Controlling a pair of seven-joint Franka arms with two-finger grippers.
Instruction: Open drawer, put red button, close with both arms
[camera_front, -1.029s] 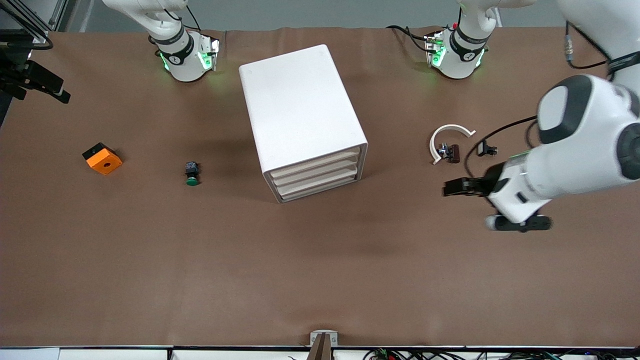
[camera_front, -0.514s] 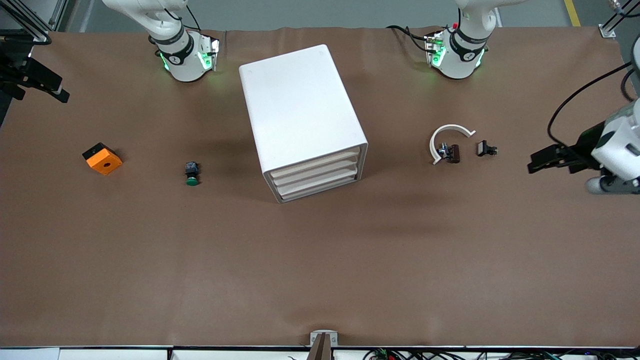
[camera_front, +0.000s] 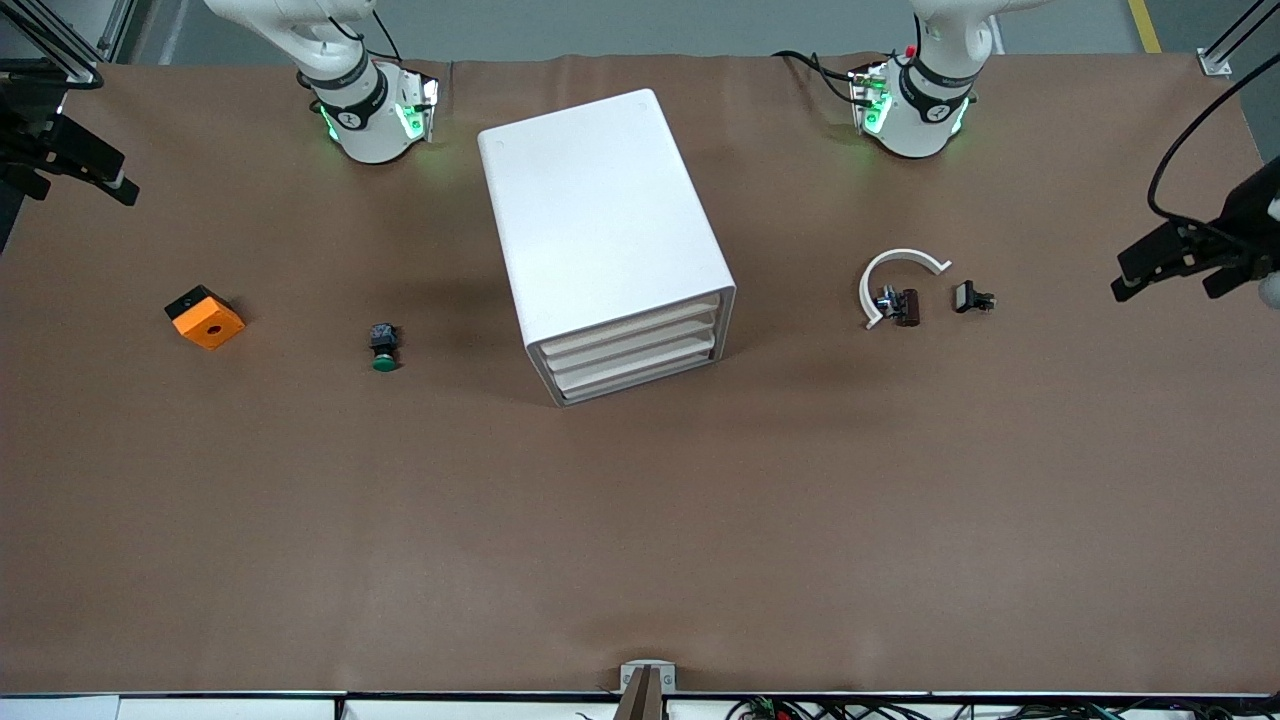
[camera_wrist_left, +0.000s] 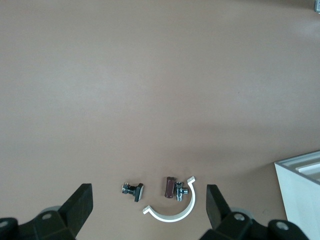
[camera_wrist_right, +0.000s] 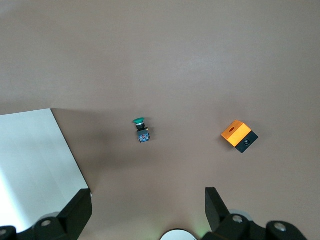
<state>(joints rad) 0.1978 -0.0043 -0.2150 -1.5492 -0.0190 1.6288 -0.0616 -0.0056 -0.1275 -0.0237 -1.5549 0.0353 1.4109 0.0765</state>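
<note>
The white drawer cabinet (camera_front: 600, 220) stands mid-table with its three drawer fronts (camera_front: 632, 352) all shut. It also shows in the left wrist view (camera_wrist_left: 302, 192) and the right wrist view (camera_wrist_right: 32, 165). The red button shows in no view. My left gripper (camera_front: 1160, 262) is open and empty, up in the air over the left arm's end of the table; its wrist view shows the fingers (camera_wrist_left: 82, 202) wide apart. My right gripper (camera_wrist_right: 148, 212) is open and empty, high over its own base, and shows at the left edge of the front view.
A green-capped button (camera_front: 383, 350) and an orange box (camera_front: 204, 317) lie toward the right arm's end. A white C-shaped clip (camera_front: 893, 278), a small dark red piece with a metal fitting (camera_front: 903, 305) and a small black part (camera_front: 972, 298) lie toward the left arm's end.
The left arm has swung away from beside the small parts, out toward its end of the table and up. Nothing on the table has moved.
</note>
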